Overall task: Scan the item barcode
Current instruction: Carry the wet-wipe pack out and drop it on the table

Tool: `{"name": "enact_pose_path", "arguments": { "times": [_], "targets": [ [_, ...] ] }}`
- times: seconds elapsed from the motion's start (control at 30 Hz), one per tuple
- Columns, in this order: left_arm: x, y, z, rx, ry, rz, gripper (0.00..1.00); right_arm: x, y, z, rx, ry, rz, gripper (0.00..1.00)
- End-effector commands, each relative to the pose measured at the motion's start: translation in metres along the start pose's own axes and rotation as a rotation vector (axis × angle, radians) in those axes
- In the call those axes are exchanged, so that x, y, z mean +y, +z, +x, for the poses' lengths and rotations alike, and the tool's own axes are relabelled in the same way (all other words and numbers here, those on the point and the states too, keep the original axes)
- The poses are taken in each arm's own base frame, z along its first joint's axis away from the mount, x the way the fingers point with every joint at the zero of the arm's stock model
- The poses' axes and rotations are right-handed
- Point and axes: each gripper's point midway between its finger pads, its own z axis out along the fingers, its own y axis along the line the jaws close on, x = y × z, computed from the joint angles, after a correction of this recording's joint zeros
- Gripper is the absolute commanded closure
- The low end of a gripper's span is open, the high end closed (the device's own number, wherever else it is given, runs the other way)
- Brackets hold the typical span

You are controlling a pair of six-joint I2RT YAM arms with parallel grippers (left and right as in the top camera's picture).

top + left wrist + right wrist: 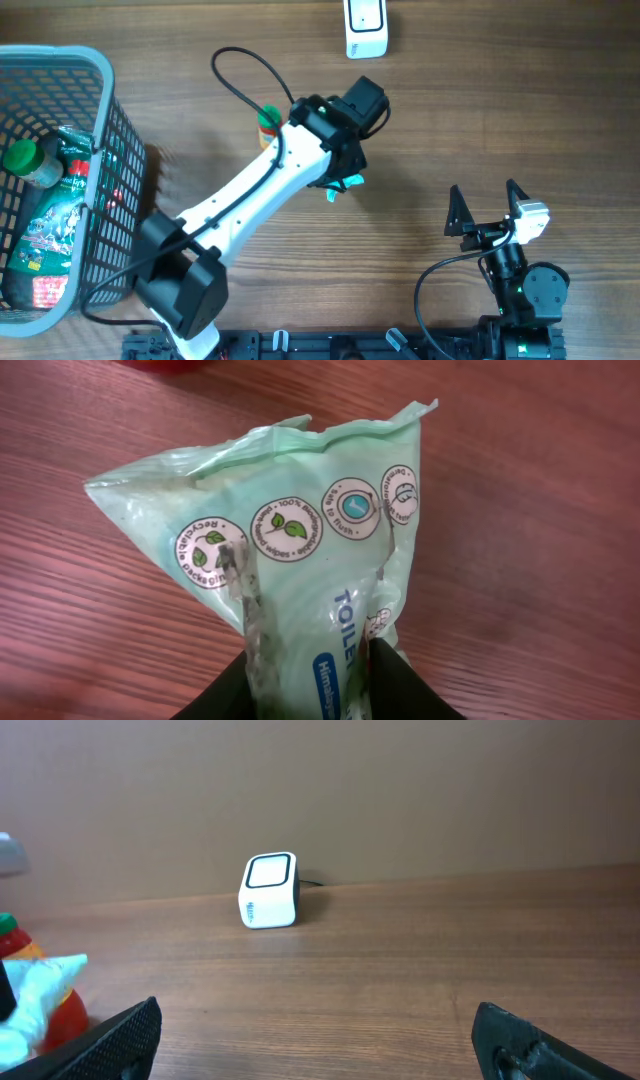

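Note:
The item is a pale green wipes packet (300,550) with round leaf badges and blue lettering. My left gripper (310,675) is shut on its lower end, the black fingers (410,690) pressing either side, and holds it above the wooden table. From overhead only a teal corner of the packet (338,186) shows under the left gripper (345,170). The white barcode scanner (366,28) stands at the table's far edge, and in the right wrist view the scanner (270,890) is ahead, left of centre. My right gripper (488,207) is open and empty at the near right.
A grey wire basket (95,110) at the left holds a green-capped bottle (30,165) and other packaged goods. A small red-orange bottle with a green cap (267,120) stands beside the left arm. A black cable (240,85) loops over the table.

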Motion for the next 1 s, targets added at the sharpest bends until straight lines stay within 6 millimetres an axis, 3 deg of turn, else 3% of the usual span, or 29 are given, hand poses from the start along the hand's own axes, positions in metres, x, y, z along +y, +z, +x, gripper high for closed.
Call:
{"name": "enact_pose_path", "arguments": {
  "times": [0.0, 0.23, 0.3, 0.33, 0.4, 0.43, 0.5, 0.63, 0.73, 0.77, 0.83, 0.87, 0.97],
  "targets": [
    [0.014, 0.030, 0.019, 0.034, 0.038, -0.095, 0.70, 0.000, 0.000, -0.003, -0.011, 0.017, 0.004, 0.00],
    [0.022, 0.054, 0.030, 0.043, -0.020, -0.117, 0.66, 0.000, 0.000, -0.002, -0.011, 0.017, 0.004, 0.00],
    [0.026, 0.056, 0.033, 0.051, -0.018, -0.132, 0.60, 0.000, 0.000, -0.002, -0.011, 0.017, 0.004, 0.00],
    [0.028, 0.056, 0.034, 0.055, -0.017, -0.139, 0.48, 0.000, 0.000, -0.002, -0.011, 0.017, 0.004, 0.00],
    [0.031, 0.055, 0.035, 0.061, -0.016, -0.150, 0.08, 0.000, 0.000, -0.002, -0.011, 0.017, 0.004, 0.00],
    [0.032, 0.055, 0.035, 0.062, -0.017, -0.155, 0.01, 0.000, 0.000, -0.003, -0.011, 0.017, 0.004, 0.00],
    [0.030, 0.049, 0.029, 0.063, 0.042, -0.145, 0.00, 0.000, 0.000, -0.002, -0.011, 0.017, 0.004, 0.00],
    [0.024, -0.005, -0.021, -0.096, 0.074, -0.149, 0.00, 0.000, 0.000, -0.002, -0.011, 0.017, 0.004, 0.00],
    [0.011, -0.056, -0.058, -0.243, 0.104, -0.086, 0.00, 0.000, 0.000, -0.003, -0.011, 0.017, 0.004, 0.00],
    [0.012, -0.087, -0.079, -0.337, 0.085, -0.064, 0.00, 0.000, 0.000, -0.002, -0.011, 0.017, 0.004, 0.00],
    [0.034, -0.140, -0.115, -0.505, -0.006, -0.048, 0.00, 0.000, 0.000, -0.002, -0.011, 0.017, 0.004, 0.00],
    [0.048, -0.156, -0.126, -0.551, -0.048, -0.049, 0.00, 0.000, 0.000, -0.003, -0.011, 0.017, 0.004, 0.00],
    [0.115, -0.209, -0.153, -0.677, -0.230, -0.053, 0.00, 0.000, 0.000, -0.003, -0.011, 0.017, 0.004, 0.00]
  ]
}}
